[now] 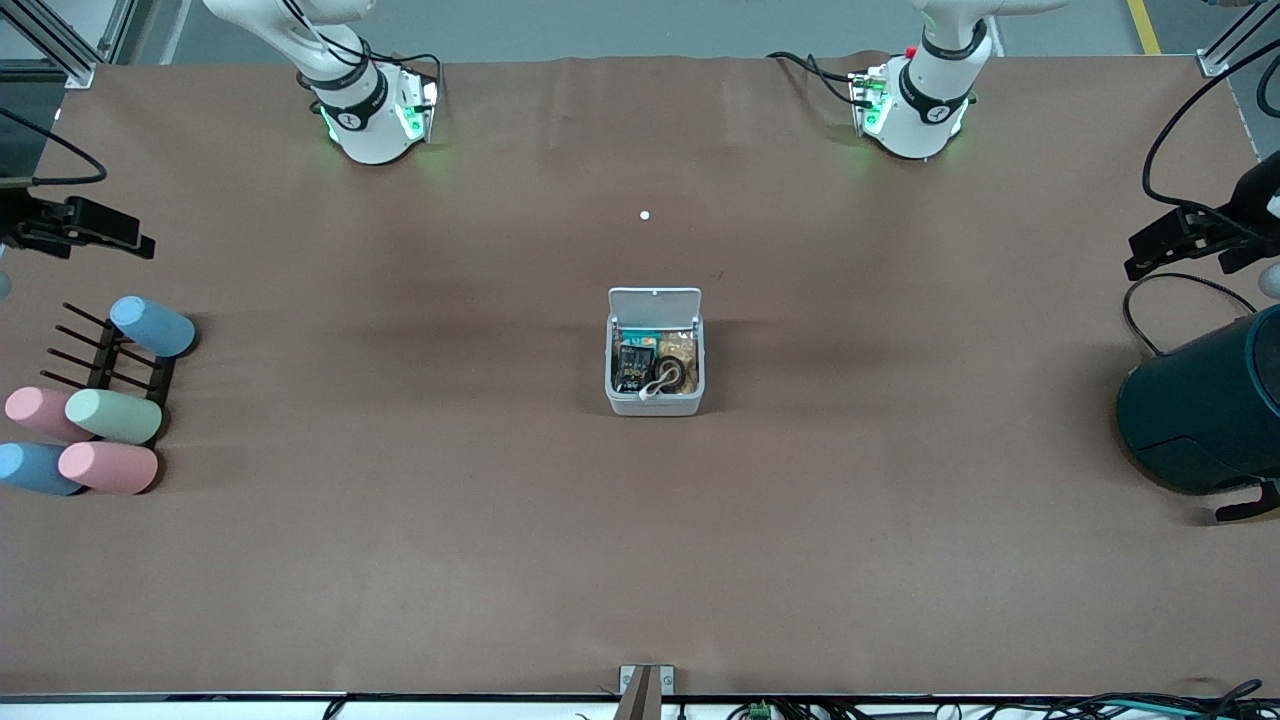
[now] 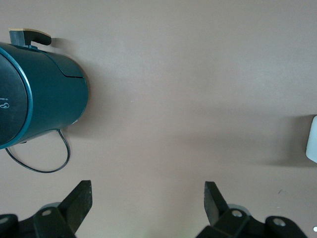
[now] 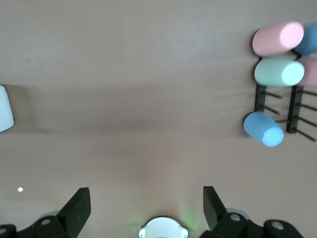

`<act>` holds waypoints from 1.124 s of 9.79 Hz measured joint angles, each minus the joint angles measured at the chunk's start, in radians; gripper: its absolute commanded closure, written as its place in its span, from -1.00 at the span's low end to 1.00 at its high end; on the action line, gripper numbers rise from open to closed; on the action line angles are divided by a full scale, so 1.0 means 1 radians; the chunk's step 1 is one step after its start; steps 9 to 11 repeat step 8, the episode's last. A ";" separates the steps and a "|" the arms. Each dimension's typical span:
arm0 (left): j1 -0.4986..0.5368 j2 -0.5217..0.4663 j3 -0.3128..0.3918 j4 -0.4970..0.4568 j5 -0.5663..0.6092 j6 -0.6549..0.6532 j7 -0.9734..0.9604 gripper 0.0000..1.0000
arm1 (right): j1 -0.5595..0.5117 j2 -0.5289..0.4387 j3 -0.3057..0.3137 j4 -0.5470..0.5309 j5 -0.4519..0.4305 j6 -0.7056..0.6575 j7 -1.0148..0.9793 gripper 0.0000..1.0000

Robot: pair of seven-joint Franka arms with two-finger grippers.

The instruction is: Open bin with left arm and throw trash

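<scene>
The bin (image 1: 655,352) stands at the middle of the table with its hinged lid (image 1: 655,304) swung up and open. Inside lie a black foil wrapper (image 1: 636,365), a dark tape ring (image 1: 670,376) and a white paper strip (image 1: 655,388). Both grippers show in the front view. My left gripper (image 2: 147,191) is open and empty, high over bare table between the teal container and the bin, whose edge (image 2: 313,146) shows. My right gripper (image 3: 146,196) is open and empty, high over bare table between the bin and the cup rack, with the bin's edge (image 3: 4,115) in view.
A big dark teal round container (image 1: 1205,415) lies at the left arm's end of the table, also in the left wrist view (image 2: 34,94). Several pastel cups on a dark rack (image 1: 110,400) sit at the right arm's end. A tiny white dot (image 1: 644,215) lies between the bases.
</scene>
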 measured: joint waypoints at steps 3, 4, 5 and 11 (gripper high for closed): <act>0.000 0.000 0.000 0.000 0.000 0.000 0.000 -1.00 | 0.029 -0.006 0.002 -0.053 -0.028 0.099 -0.034 -1.00; 0.000 0.000 0.000 0.000 0.000 0.000 0.000 -1.00 | 0.028 -0.012 -0.001 -0.064 -0.030 0.110 -0.049 -1.00; 0.000 0.000 0.000 0.000 0.000 0.000 0.000 -1.00 | 0.029 -0.018 -0.001 -0.065 -0.030 0.114 -0.055 -1.00; -0.001 0.000 0.000 0.006 0.000 0.000 0.000 -1.00 | 0.029 -0.035 -0.001 -0.065 -0.030 0.115 -0.054 -1.00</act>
